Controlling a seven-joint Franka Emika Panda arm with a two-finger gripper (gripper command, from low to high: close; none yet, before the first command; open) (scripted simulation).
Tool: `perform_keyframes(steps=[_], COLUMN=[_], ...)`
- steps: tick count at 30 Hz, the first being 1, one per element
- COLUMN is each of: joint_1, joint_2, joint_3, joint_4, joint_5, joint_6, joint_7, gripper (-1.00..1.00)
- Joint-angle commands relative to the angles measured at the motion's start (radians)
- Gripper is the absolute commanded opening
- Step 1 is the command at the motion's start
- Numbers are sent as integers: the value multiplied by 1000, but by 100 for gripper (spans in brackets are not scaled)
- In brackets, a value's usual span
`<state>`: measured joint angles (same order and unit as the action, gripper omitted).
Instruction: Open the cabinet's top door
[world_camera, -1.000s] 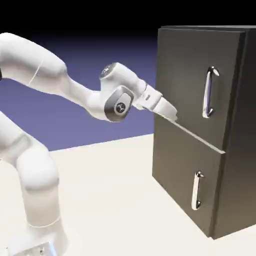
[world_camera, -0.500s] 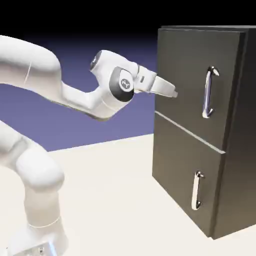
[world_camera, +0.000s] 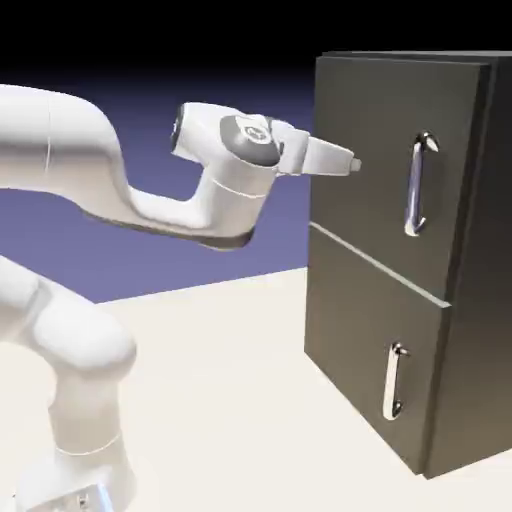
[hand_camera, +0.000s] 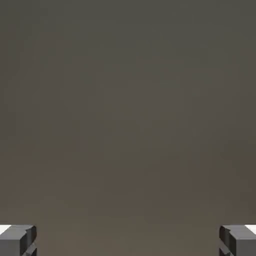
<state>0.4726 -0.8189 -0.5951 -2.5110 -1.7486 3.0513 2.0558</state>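
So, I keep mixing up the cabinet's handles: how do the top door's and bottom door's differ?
The top door's handle is longer; the bottom door's handle is shorter. The top one shows darker reflections along its bar, while the bottom one looks mostly pale. Both are upright, silvery bars.

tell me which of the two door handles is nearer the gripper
The upper one: the longer silver handle on the larger top door. The open gripper points toward that door, whereas the shorter handle sits well below.
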Motion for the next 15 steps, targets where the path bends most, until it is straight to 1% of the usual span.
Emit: perform_keyframes(steps=[1, 15], joint_1=[11, 172], joint_2=[-6, -93], joint_3=[-15, -222], joint_4=[7, 112], joint_5=[-44, -652], joint_6=[0, 5], joint_7=[33, 491], gripper=[0, 0])
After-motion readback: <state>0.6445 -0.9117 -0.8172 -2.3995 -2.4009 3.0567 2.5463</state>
